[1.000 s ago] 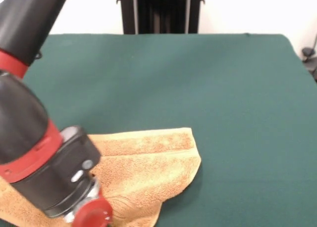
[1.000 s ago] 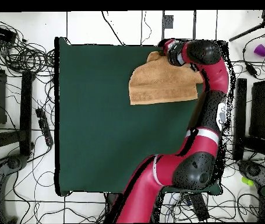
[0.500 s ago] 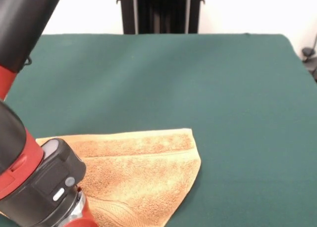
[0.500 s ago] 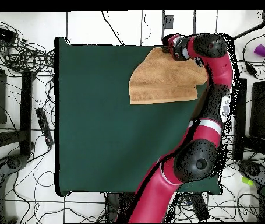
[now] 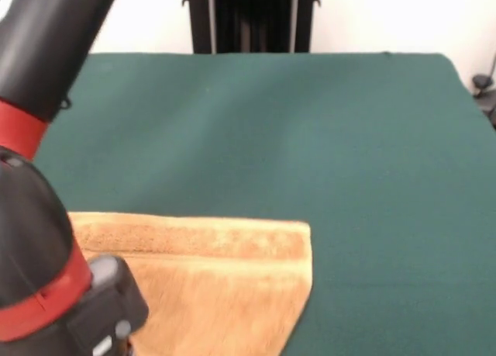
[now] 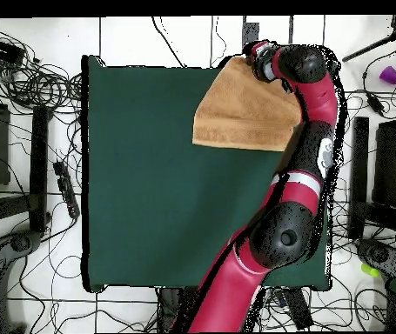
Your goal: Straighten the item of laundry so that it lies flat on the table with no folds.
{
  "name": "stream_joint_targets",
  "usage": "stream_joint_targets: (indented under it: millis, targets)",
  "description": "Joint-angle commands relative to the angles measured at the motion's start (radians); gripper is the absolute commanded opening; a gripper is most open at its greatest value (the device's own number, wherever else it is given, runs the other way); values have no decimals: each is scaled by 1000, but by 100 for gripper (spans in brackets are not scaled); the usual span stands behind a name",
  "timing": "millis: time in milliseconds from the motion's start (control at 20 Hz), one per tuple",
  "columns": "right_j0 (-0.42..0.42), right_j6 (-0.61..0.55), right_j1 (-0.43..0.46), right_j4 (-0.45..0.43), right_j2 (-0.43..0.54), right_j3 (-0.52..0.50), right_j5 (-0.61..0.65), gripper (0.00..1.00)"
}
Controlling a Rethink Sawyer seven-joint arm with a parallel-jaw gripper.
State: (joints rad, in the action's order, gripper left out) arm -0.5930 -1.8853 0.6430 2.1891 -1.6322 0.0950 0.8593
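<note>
In the front view the arm (image 5: 39, 240) fills the near left corner, its black and red wrist low over the towel (image 5: 225, 278). The gripper (image 6: 255, 54) shows only from overhead, as a small dark end at the table's top edge, right on the towel's corner there; whether its fingers are spread or pressed together I cannot tell. The orange-yellow towel lies at that same end of the table (image 5: 310, 139), near the corner. One short end with its smoother band lies straight and flat. The opposite side narrows toward the gripper, so the cloth looks like a slanted wedge, perhaps drawn up a little at that corner. Beyond it the dark green top runs bare to the far edge.
</note>
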Motion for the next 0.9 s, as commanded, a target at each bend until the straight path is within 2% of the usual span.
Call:
stream_joint_targets:
  millis: [50,200,250,350,450,550,600,650,750,900]
  targets:
    - [63,87,223,-21,24,32,-459,0]
    - [62,50,239,20,9,59,-502,0]
    - [66,42,253,35,40,79,-531,0]
    - [56,106,284,68,85,137,-581,0]
    - [45,151,301,49,106,174,-627,0]
    - [44,157,299,22,100,165,-603,0]
    - [46,152,285,4,78,136,-545,0]
    - [54,119,269,-27,55,100,-492,0]
    - [61,87,254,-82,46,68,-463,0]
    - [49,136,269,-102,101,104,-461,0]
